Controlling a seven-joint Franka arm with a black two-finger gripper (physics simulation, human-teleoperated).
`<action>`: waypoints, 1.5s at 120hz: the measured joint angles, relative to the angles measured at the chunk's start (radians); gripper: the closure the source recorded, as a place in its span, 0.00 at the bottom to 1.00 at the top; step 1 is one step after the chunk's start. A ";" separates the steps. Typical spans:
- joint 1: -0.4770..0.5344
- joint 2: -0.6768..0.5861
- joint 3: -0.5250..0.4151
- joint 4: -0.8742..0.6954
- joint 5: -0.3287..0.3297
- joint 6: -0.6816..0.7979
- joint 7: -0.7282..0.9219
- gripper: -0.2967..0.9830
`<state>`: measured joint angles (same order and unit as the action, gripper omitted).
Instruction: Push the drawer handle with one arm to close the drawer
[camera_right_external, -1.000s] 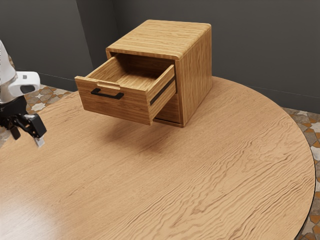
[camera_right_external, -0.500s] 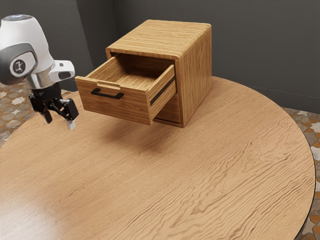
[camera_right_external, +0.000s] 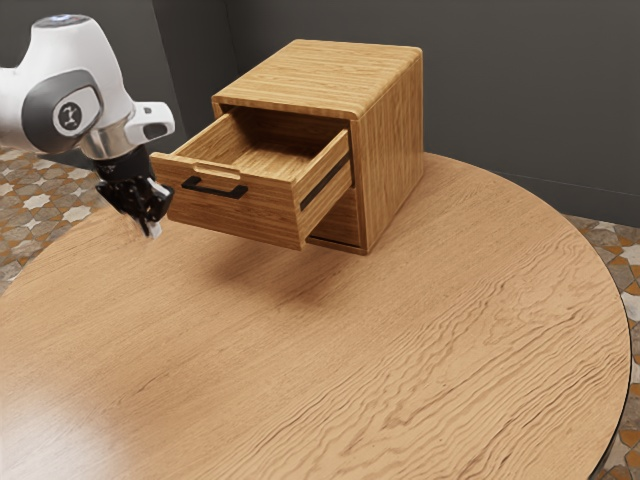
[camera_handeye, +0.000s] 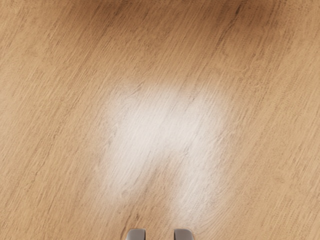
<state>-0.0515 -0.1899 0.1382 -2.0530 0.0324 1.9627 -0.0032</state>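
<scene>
The gripper (camera_right_external: 146, 230) hangs over the table at the exterior view's left, just outside the drawer's front and a little below handle height. Its fingers point down and are partly drawn together; in the wrist view a narrow gap separates the tips of the gripper (camera_handeye: 160, 235), with nothing between them. The upper drawer (camera_right_external: 232, 213) stands pulled far out of the wooden cabinet (camera_right_external: 391, 160). On its front is a black bar handle (camera_right_external: 214, 189), which the gripper does not touch. Inside, the drawer's visible floor is bare wood.
The round wooden table (camera_right_external: 400, 350) carries the cabinet near its far edge. Its tabletop (camera_handeye: 60, 125) lies beneath my hand, with a dark shadow at one side. Dark walls (camera_right_external: 520, 90) stand behind the cabinet.
My hand has come in from the exterior view's left toward the drawer front, and its fingers have drawn closer together. Drawer and cabinet have stayed put.
</scene>
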 joint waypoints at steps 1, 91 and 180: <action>-0.002 0.005 0.000 0.005 -0.001 0.000 0.000 0.81; -0.025 0.168 0.001 0.161 -0.060 0.007 0.015 0.85; -0.105 0.232 0.029 0.230 -0.059 0.006 0.011 0.85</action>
<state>-0.1569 0.0423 0.1668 -1.8228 -0.0265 1.9690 0.0081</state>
